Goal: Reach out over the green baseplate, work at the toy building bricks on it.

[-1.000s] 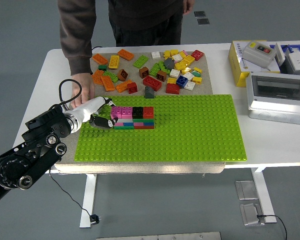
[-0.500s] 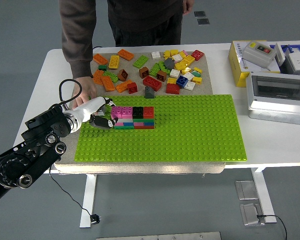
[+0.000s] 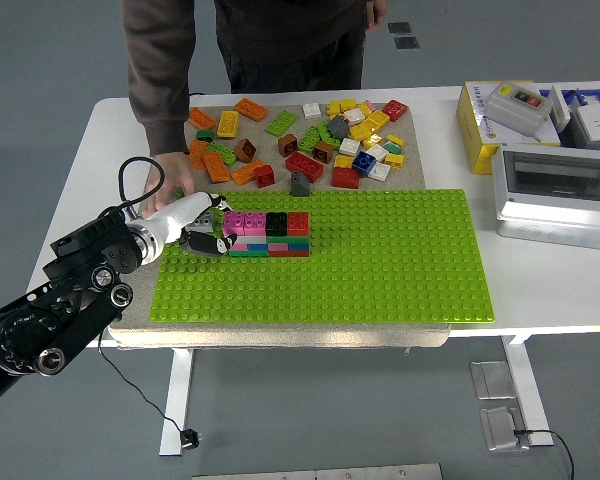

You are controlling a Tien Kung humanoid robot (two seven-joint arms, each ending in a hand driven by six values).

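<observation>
A green baseplate (image 3: 380, 260) covers the middle of the table. On its left part stands a low block of stacked bricks (image 3: 268, 236), pink at the left end, black in the middle, red at the right. My left hand (image 3: 212, 228) reaches in from the left, and its fingers touch the pink end of the block. The fingers are curled there, but whether they grip the pink brick is unclear. A person's hand (image 3: 165, 188) rests on the table just behind my hand. My right arm is out of sight.
Several loose bricks (image 3: 310, 140) in orange, green, red, yellow and white lie on a beige mat behind the baseplate. At the right stand a yellow box (image 3: 485, 120) and grey electrical enclosures (image 3: 555, 195). A person stands at the far side.
My left hand has crept slightly right and up against the pink end of the block. The person's hand has shifted a little.
</observation>
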